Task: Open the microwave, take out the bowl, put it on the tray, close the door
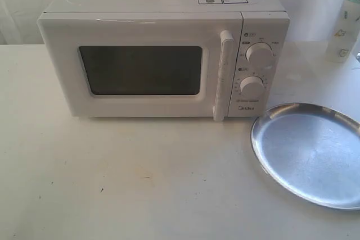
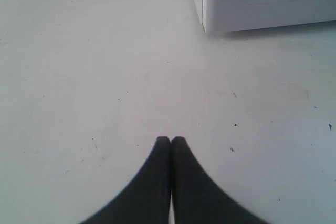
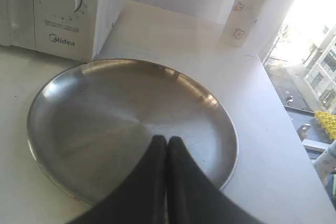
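The white Midea microwave (image 1: 163, 54) stands at the back of the table with its door (image 1: 140, 70) shut, dark window forward and the vertical bar handle (image 1: 223, 74) at the door's right side. The bowl is hidden. The silver tray (image 1: 312, 151) lies empty to the right front of the microwave. My left gripper (image 2: 170, 139) is shut and empty above bare tabletop, a lower corner of the microwave (image 2: 252, 3) ahead of it. My right gripper (image 3: 167, 139) is shut and empty over the tray (image 3: 105, 124), near its rim. Neither gripper shows in the exterior view.
A white bottle with flower prints (image 1: 344, 21) stands at the back right, also the bottle (image 3: 244, 14) beyond the tray. The table's right edge (image 3: 286, 114) runs close past the tray, with a drop beyond. Two round knobs (image 1: 259, 54) face front.
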Action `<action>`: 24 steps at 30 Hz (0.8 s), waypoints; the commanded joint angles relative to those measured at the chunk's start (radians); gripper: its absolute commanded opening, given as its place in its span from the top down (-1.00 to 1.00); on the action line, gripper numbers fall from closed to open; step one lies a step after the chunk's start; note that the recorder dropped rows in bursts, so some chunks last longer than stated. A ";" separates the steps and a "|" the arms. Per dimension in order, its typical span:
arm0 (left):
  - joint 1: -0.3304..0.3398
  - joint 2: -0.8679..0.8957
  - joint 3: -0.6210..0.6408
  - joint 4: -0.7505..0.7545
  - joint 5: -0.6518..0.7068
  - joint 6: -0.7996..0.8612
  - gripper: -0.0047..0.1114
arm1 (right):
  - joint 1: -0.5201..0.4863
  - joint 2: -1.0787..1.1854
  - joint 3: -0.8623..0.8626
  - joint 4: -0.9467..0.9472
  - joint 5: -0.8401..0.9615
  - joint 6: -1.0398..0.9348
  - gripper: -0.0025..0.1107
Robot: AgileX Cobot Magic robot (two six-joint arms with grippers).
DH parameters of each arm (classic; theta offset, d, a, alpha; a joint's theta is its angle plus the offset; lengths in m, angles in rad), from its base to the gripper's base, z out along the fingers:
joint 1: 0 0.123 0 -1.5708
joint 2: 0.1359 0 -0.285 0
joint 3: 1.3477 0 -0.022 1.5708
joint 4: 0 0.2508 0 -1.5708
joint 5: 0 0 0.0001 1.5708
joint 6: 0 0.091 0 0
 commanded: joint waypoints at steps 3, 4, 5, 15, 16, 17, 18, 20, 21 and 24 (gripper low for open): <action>-0.005 -0.002 -0.003 -0.008 0.003 0.000 0.92 | -0.004 -0.006 0.001 -0.005 -0.290 0.006 0.96; -0.005 -0.002 -0.003 -0.008 0.003 0.000 0.92 | -0.004 -0.006 0.001 0.008 -0.513 0.056 0.96; -0.005 -0.002 -0.003 -0.008 0.003 0.000 0.92 | -0.004 -0.006 0.001 0.010 -0.614 0.103 0.96; -0.005 -0.002 -0.003 -0.008 0.003 0.000 0.92 | -0.004 0.005 -0.143 0.011 -1.342 0.378 0.96; -0.005 -0.002 -0.003 -0.008 0.003 0.000 0.92 | -0.004 0.029 -0.182 0.007 -1.291 0.378 0.96; -0.005 -0.002 -0.003 -0.008 0.003 0.000 0.92 | -0.004 0.052 -0.232 0.005 -1.213 0.378 0.96; -0.005 -0.002 -0.003 -0.008 0.003 0.000 0.92 | -0.004 0.096 -0.281 0.005 -1.133 0.378 0.96; -0.005 -0.002 -0.003 -0.008 0.003 0.000 0.92 | -0.004 0.185 -0.372 -0.002 -1.003 0.378 0.96; -0.005 -0.002 -0.003 -0.008 0.003 0.000 0.92 | -0.004 0.242 -0.409 -0.015 -0.960 0.380 0.96; -0.005 -0.002 -0.003 -0.008 0.003 0.000 0.92 | -0.004 0.410 -0.485 -0.183 -0.890 0.523 0.96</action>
